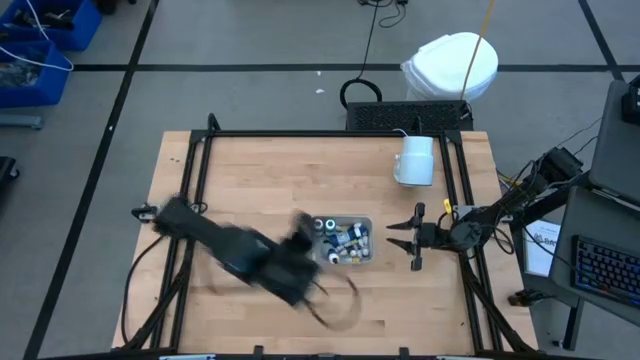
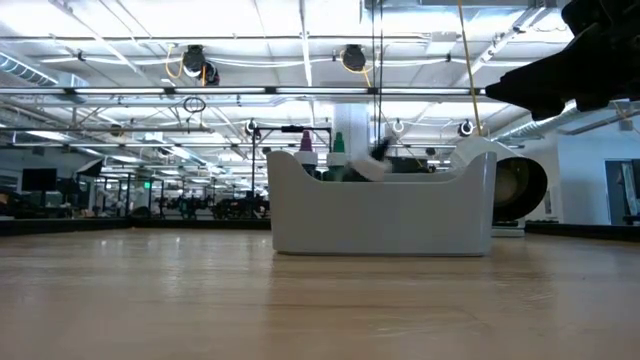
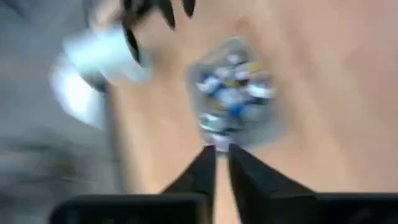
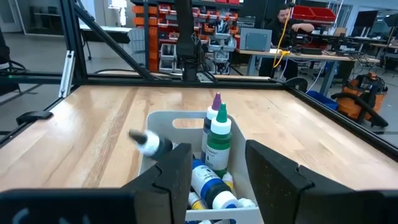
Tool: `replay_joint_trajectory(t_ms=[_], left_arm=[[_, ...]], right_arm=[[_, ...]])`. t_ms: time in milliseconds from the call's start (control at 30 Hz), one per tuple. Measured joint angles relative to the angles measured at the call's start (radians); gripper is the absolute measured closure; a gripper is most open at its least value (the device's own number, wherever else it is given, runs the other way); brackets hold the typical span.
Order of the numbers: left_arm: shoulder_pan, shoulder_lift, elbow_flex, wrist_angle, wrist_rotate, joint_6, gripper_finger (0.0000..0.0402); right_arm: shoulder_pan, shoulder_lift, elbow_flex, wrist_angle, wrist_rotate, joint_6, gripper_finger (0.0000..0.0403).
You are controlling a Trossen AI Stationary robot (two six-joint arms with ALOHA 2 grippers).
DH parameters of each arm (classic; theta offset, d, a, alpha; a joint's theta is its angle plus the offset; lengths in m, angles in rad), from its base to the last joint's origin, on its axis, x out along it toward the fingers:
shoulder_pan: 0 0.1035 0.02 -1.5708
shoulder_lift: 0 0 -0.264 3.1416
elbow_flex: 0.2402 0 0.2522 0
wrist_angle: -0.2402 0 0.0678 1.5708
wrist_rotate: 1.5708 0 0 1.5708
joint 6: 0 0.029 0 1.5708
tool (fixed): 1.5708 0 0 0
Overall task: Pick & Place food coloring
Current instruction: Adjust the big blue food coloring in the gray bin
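The little food coloring bottles (image 1: 343,240) lie in a grey tray (image 1: 366,222) in the middle of my tabletop (image 1: 270,180). My left gripper (image 3: 221,152) is above the tray's near end, and its fingers are close together with only a thin gap. It holds no bottle. My right gripper (image 1: 399,238) waits just beside the tray, fingers apart. A white mug (image 1: 415,160) lies on its side farther back.
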Motion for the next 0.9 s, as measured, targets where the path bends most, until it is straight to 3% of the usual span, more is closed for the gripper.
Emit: replay_joint_trajectory(t_ms=[67, 133, 267, 333, 433, 533, 633, 733, 900], left_arm=[[0.013, -0.125, -0.07, -0.013, 0.103, -0.243, 0.0384], [-0.004, -0.241, -0.194, 0.017, 0.071, -0.389, 0.0392], [-0.061, -0.466, -0.591, 0.276, -0.024, -0.433, 0.039], [-0.077, -0.592, -0.838, 0.507, -0.023, -0.336, 0.0397], [-0.063, -0.767, -1.252, 0.949, 0.077, -0.166, 0.0395], [0.021, -0.889, -1.638, 1.44, 0.184, -0.025, 0.0395], [0.145, -0.949, -1.927, 1.899, 0.288, 0.018, 0.0398], [0.27, -0.972, -2.097, 2.189, 0.403, 0.02, 0.0395], [0.412, -1.005, -2.19, 2.268, 0.441, 0.017, 0.0395]], right_arm=[[0.0, 0.0, 0.0, 0.001, 0.0, -0.003, 0.0264], [0.0, 0.0, 0.0, 0.006, 0.001, -0.007, 0.0264], [-0.001, 0.0, 0.0, 0.006, 0.002, -0.013, 0.0264], [-0.001, 0.0, 0.0, 0.005, 0.002, -0.01, 0.0264], [-0.001, 0.002, 0.0, 0.006, 0.003, 0.01, 0.0264], [-0.001, 0.011, 0.0, 0.012, 0.003, 0.023, 0.0264], [-0.004, 0.03, 0.0, 0.037, 0.01, 0.045, 0.0264], [-0.03, 0.051, 0.0, 0.037, 0.038, 0.071, 0.0265], [-0.121, 0.058, 0.106, -0.162, -0.031, 0.085, 0.0281]])
